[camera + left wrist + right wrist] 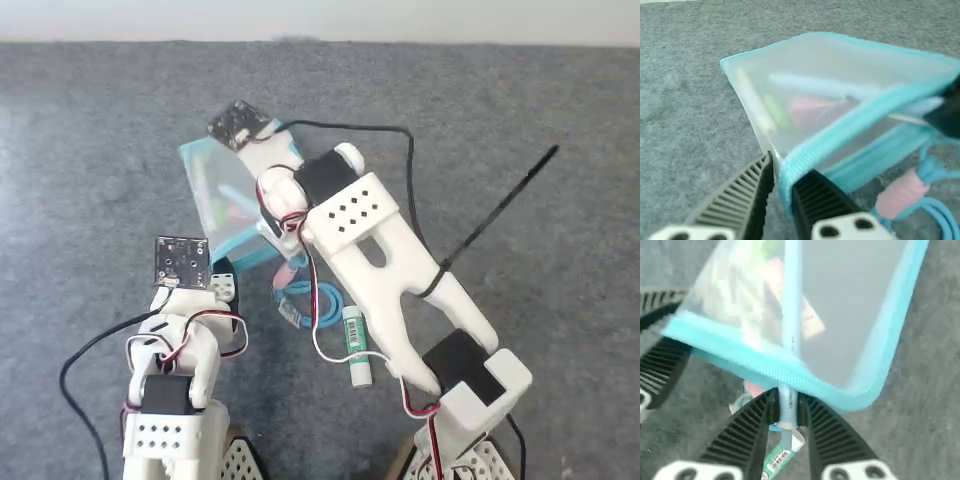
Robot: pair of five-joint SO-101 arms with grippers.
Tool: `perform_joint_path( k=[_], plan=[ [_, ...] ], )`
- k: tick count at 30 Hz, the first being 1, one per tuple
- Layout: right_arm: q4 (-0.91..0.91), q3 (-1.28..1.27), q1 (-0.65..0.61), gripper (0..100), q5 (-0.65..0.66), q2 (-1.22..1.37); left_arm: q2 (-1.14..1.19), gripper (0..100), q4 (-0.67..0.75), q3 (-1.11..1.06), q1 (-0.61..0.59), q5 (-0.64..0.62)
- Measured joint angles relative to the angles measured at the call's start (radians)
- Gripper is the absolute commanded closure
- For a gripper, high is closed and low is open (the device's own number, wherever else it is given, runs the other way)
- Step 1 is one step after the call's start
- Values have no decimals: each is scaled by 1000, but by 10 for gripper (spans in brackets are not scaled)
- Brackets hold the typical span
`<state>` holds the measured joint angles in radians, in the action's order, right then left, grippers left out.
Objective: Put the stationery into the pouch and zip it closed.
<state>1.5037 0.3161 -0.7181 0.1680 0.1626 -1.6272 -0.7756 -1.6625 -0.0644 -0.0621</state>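
The translucent pouch [222,190] with teal trim lies on the grey mat, its zipper edge [840,135] open. My left gripper [782,172] is shut on the corner of that zipper edge [228,272]. Inside the pouch lie a white pen [754,102], a green item and a pink item [812,107]. My right gripper [788,397] is shut on a light blue pen [791,315], which passes over the teal edge into the pouch. In the high view the right gripper [272,215] stands over the pouch's near side. A glue stick [354,342] with a green label lies on the mat beside the right arm.
A blue cord [305,300] and a pink piece [900,192] lie on the mat just in front of the pouch. A long black strip [500,212] sticks out from the right arm. The left gripper's fingers [660,365] show at the left edge of the right wrist view.
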Motion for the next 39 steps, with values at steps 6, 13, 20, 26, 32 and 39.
perform_joint_path(
  k=[6,13,20,26,32,39],
  plan=[
    [8,74,-72,742,-17,0,-3,988,8,0,0,-3],
    [11,81,-110,742,-25,-34,-3,988,14,0,0,-5],
    [48,25,-51,742,-21,-315,2,988,12,-2,0,5],
    [-52,-382,48,742,-2,-571,2,988,12,-2,0,5],
    [-344,-987,140,742,2,-887,2,988,-40,80,0,5],
    [-454,-1329,198,742,3,-1175,3,988,-41,290,2,-35]
  ],
)
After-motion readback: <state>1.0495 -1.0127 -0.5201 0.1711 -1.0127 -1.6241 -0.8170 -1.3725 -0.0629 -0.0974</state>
